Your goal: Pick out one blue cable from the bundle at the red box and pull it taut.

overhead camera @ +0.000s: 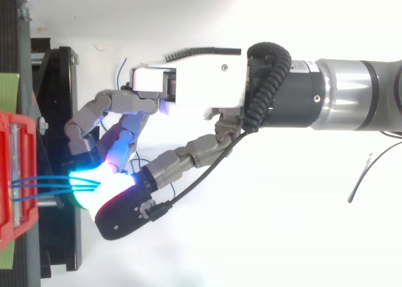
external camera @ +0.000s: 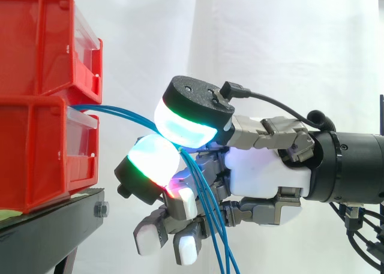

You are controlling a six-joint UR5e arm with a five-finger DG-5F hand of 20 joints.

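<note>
"Pinching what, exactly?" the picture editor asks.

"Blue cables (external camera: 114, 111). The hand (external camera: 264, 172) has its glowing pads (external camera: 180, 127) pressed together on them, one pad above and one below, with the strands caught between. The other fingers curl loosely beneath the palm."

"How many strands are in the pinch?"

"I cannot tell. Seen from above, several run side by side into the pads. Seen from the side, several hang down out of the pinch and cross in front of the palm and the curled fingers."

"Where do they start?"

"Just ahead of the fingertips, where two red bins (external camera: 36, 154) are stacked on a black stand (external camera: 48, 226). The cables leave the bins' front about where the upper bin sits on the lower. From there they cross the short gap to the pads."

"Are they pulled straight?"

"Not quite. From the side, the stretch between bins and hand bows slightly upward."

"And the backdrop?"

"A white curtain (external camera: 270, 34) hangs behind the hand, and the arm reaches back level from the wrist."
</note>
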